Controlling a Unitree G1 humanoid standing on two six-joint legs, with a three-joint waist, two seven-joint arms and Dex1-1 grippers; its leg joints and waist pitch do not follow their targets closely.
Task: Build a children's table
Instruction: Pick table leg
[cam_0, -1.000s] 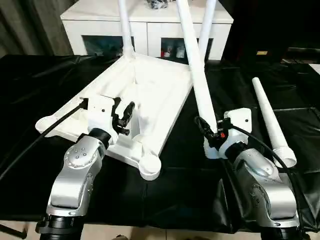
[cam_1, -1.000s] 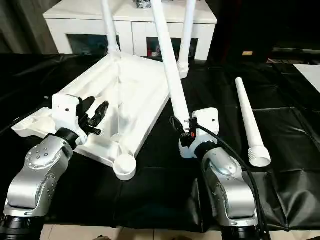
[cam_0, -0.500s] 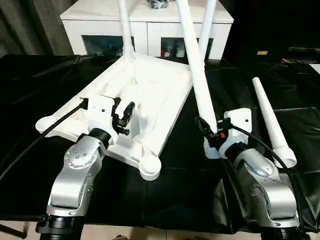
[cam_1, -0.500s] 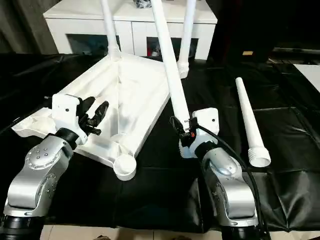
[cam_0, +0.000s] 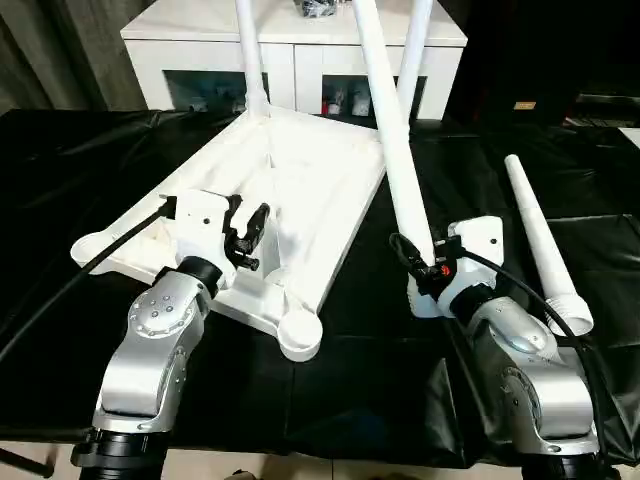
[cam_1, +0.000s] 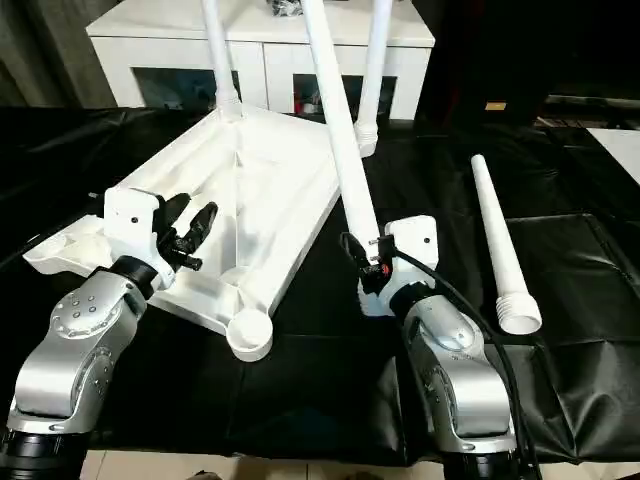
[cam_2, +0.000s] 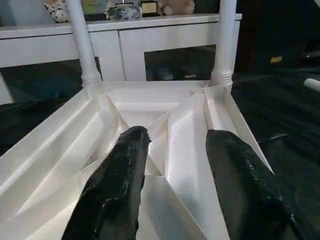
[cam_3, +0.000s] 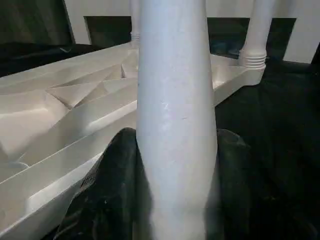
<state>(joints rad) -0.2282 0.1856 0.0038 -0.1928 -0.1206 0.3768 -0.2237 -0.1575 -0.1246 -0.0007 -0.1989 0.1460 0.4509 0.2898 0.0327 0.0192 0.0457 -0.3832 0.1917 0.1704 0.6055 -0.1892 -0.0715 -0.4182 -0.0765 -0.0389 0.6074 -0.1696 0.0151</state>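
The children's table top (cam_0: 290, 190) lies upside down on the black cloth (cam_0: 360, 380), ribbed underside up, and serves as the landmark here. 2 white legs stand screwed into its far corners: one at the far left corner (cam_0: 250, 60) and one at the far right corner (cam_0: 413, 55). Beyond the far edge of the top sits a white cabinet with glass-fronted compartments (cam_0: 300, 60).

The left gripper (cam_0: 247, 235) hovers over the near part of the top, its 2 black fingers (cam_2: 117, 185) spread apart with nothing between them (the ribs show plainly in the gap in the left wrist view).

Just off the right edge of the top, the right gripper (cam_0: 432, 268) pinches the thick lower end of a third leg (cam_0: 395, 150), one finger (cam_3: 117, 170) on each side of it. This leg leans up and away, its upper end crossing above the far right part of the top.

A fourth leg (cam_0: 543, 245) lies loose on the cloth, well to the right of the top, wide threaded end nearest the robot.
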